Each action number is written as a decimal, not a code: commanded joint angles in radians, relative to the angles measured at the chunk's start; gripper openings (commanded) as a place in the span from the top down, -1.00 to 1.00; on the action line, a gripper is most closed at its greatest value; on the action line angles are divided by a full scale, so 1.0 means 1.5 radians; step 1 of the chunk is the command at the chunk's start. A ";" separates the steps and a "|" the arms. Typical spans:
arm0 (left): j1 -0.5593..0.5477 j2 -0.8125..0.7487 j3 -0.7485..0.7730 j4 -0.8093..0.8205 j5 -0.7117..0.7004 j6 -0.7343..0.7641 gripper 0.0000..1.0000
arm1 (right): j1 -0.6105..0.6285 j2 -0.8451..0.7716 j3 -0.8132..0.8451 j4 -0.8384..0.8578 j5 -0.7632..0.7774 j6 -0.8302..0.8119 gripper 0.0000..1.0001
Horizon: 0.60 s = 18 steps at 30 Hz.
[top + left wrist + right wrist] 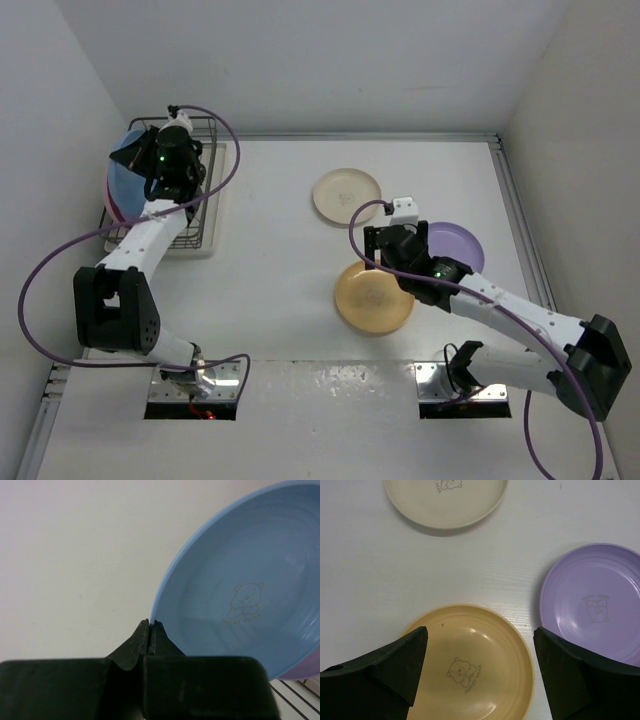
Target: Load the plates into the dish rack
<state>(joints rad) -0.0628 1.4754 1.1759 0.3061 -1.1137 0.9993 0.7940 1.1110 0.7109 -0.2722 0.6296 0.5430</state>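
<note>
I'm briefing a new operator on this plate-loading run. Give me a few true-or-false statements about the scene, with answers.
1. The right hand is open above the orange-yellow plate. True.
2. The cream plate is in the dish rack. False: it lies flat on the table.
3. The blue plate is at the dish rack, with the left hand at its rim. True.
4. The lilac plate is stacked on the orange-yellow plate. False: it lies beside it on the table.
</note>
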 commanded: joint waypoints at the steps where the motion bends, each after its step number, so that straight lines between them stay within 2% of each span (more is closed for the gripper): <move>1: 0.007 -0.018 -0.026 0.097 0.008 0.004 1.00 | -0.001 -0.003 0.025 0.002 0.002 0.005 -0.74; 6: 0.007 0.005 -0.060 0.216 -0.016 0.063 1.00 | 0.000 -0.020 0.008 -0.001 0.003 0.009 -0.74; 18: 0.013 0.034 -0.109 0.205 -0.029 0.013 1.00 | -0.001 -0.040 -0.011 0.003 0.012 0.015 -0.74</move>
<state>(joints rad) -0.0608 1.5040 1.0355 0.5488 -1.1358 1.0435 0.7940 1.0664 0.7006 -0.2867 0.6277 0.5514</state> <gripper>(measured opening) 0.009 0.865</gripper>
